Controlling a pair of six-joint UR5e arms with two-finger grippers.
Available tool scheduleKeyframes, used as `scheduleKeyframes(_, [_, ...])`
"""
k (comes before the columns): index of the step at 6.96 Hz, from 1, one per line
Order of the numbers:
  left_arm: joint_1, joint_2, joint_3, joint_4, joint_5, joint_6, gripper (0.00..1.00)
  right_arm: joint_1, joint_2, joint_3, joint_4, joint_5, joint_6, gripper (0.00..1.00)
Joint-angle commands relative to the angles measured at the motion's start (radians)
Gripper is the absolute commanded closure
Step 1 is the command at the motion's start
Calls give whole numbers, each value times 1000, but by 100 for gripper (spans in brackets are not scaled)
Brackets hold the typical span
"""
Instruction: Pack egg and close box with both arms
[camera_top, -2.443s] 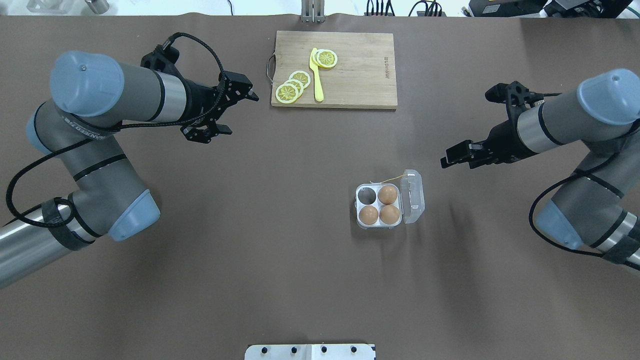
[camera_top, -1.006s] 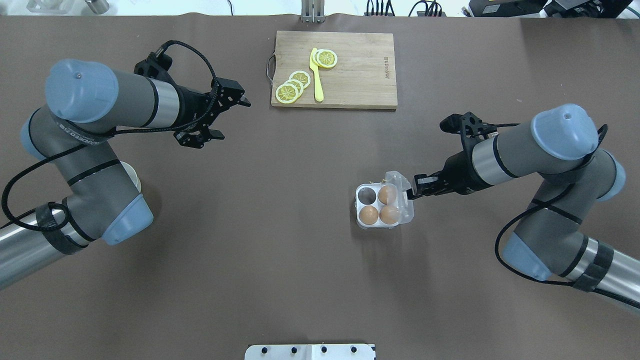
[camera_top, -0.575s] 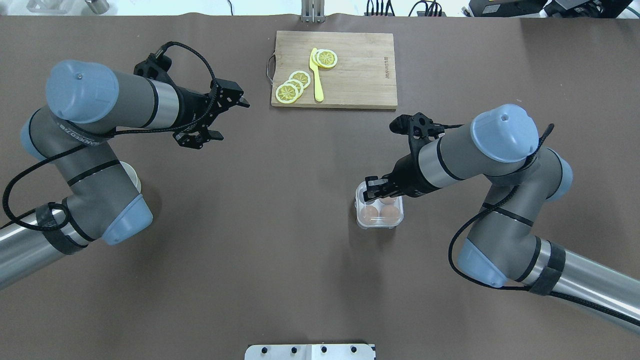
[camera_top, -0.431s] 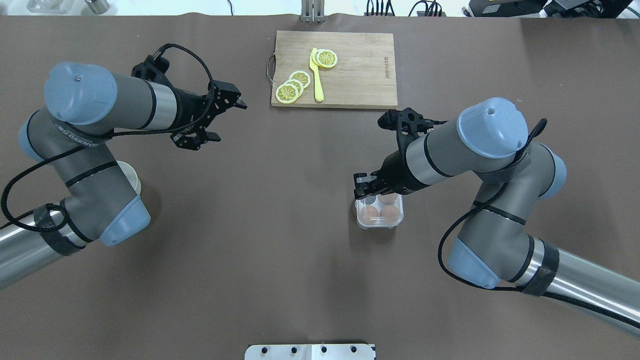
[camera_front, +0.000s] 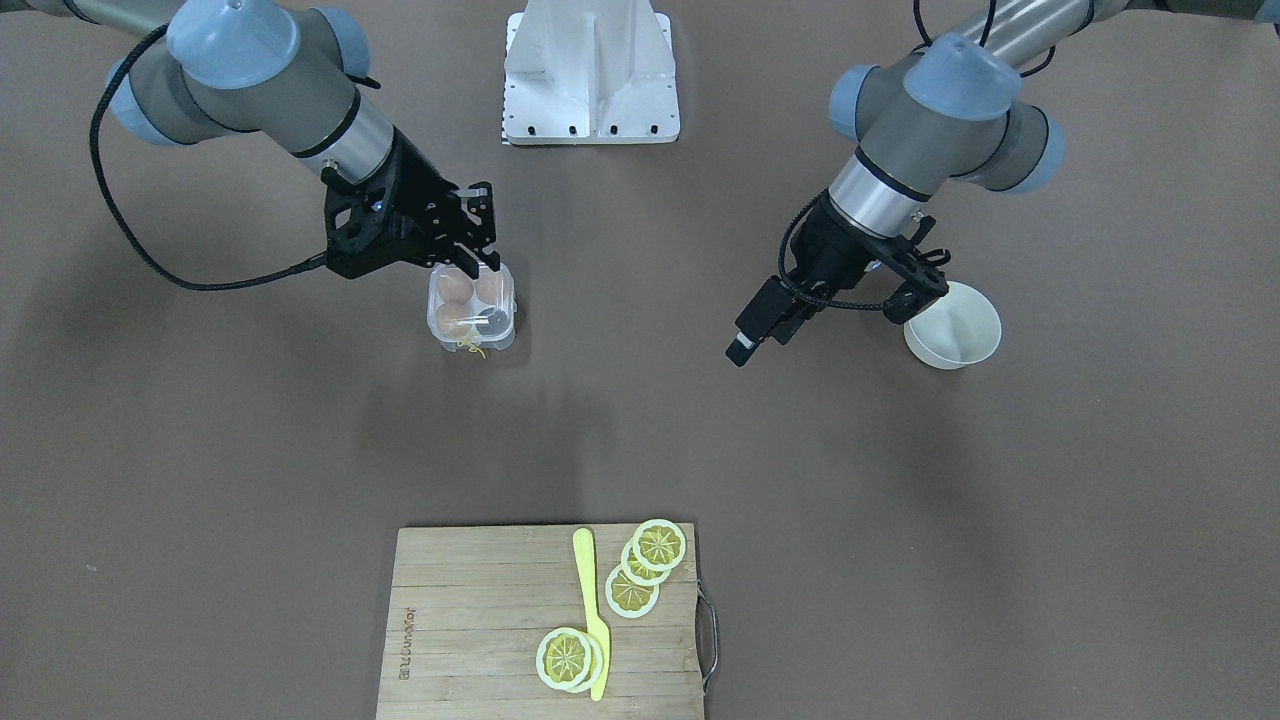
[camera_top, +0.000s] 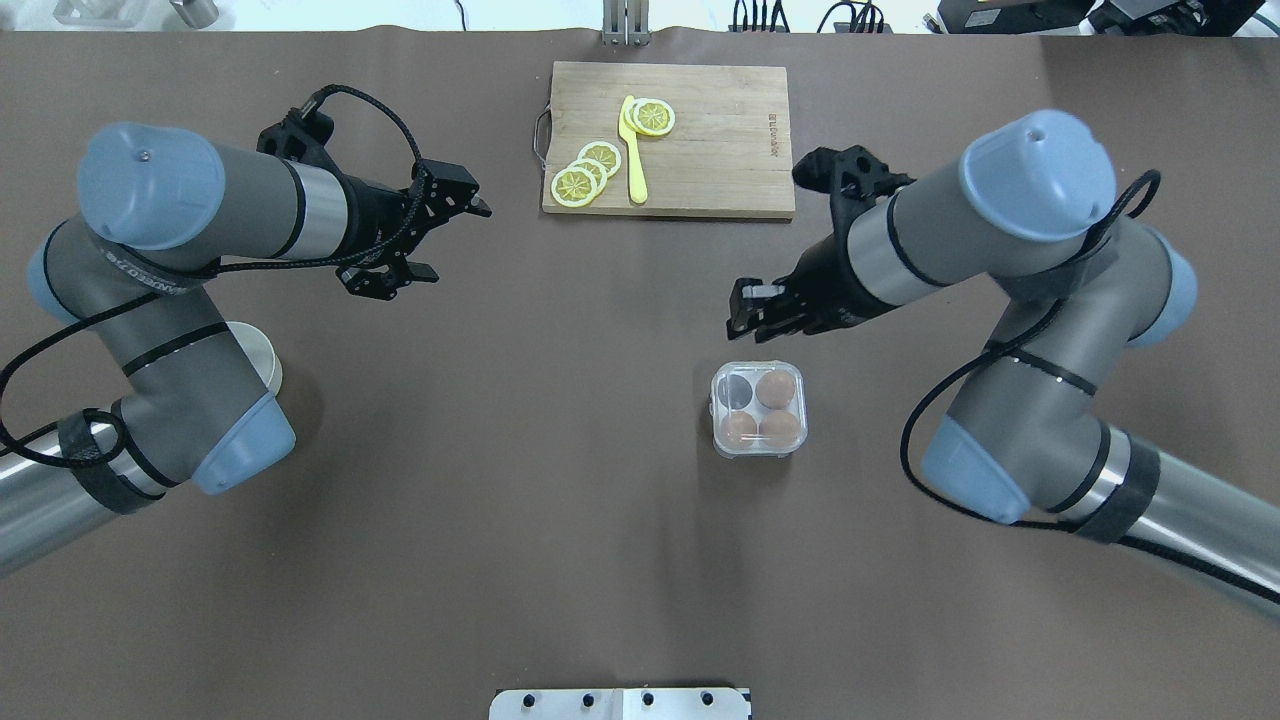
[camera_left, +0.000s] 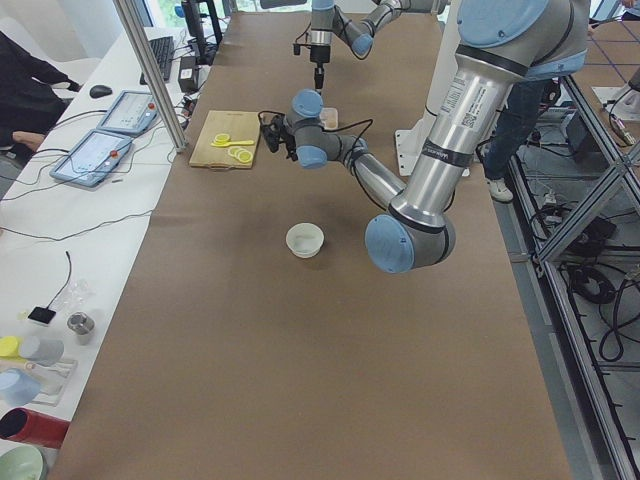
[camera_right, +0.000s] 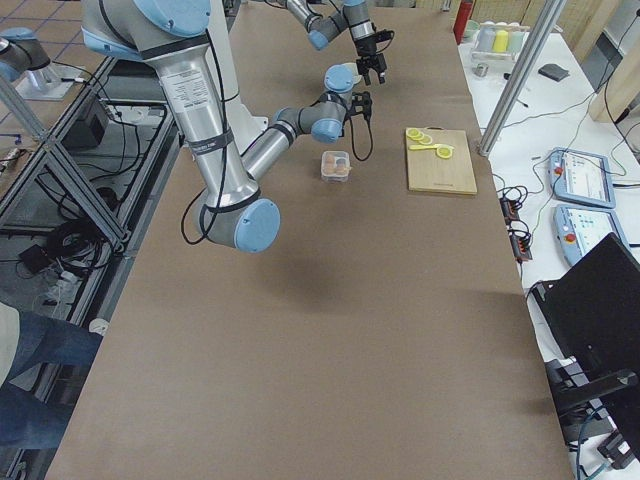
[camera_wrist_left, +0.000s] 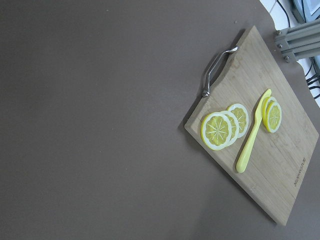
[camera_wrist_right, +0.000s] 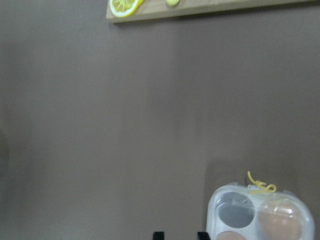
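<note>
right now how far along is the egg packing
Done: three eggs sit in the box, lid down; one cell is empty. In hand: nothing; the right gripper hovers nearly closed just beyond the box, the left gripper open far off. Left: perhaps pressing the lid shut; its latch cannot be judged. No loose egg shows.

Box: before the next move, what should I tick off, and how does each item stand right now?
1. Lid down over the box: ok.
2. Lid snapped shut: cannot tell.
3. All four cells filled: not ok; three eggs are in and one cell is empty.
4. Right pincer clear of the box: ok; a gap shows in the overhead view.
5. Left pincer open and empty: ok.
6. Spare egg at hand: not ok; the bowl looks empty and no loose egg is in view.
</note>
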Motion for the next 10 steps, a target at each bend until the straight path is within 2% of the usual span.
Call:
scheduleKeyframes(1, [-46, 86, -51, 52, 4, 300, 2, 255, -24, -42, -133, 170, -114, 0])
scheduleKeyframes(2, [-85, 113, -59, 85, 15, 434, 2, 369, -48, -53, -277, 226, -295, 0])
scheduleKeyframes(3, [-138, 157, -90, 90, 11, 479, 2, 423, -71, -66, -411, 204, -460, 0])
scheduleKeyframes(4, [-199, 249, -116, 90, -11, 633, 2, 504, -71, -97, -561, 185, -659, 0])
scheduleKeyframes(5, [-280, 412, -163, 90, -91, 877, 2, 541, -94, -123, -656, 123, -846, 0])
scheduleKeyframes(6, [-388, 509, -156, 91, -168, 1088, 2, 592, -143, -187, -660, 104, -972, 0])
scheduleKeyframes(7, [-489, 556, -133, 122, -281, 1293, 2, 636, -178, -256, -648, 104, -1080, 0])
scheduleKeyframes(8, [-593, 561, -112, 195, -377, 1516, 2, 693, -224, -292, -622, 107, -1142, 0])
scheduleKeyframes(9, [-694, 559, -68, 297, -403, 1711, 2, 712, -284, -289, -563, 105, -1136, 0])
scheduleKeyframes(10, [-744, 567, -37, 383, -405, 1886, 2, 733, -322, -294, -489, 105, -1133, 0])
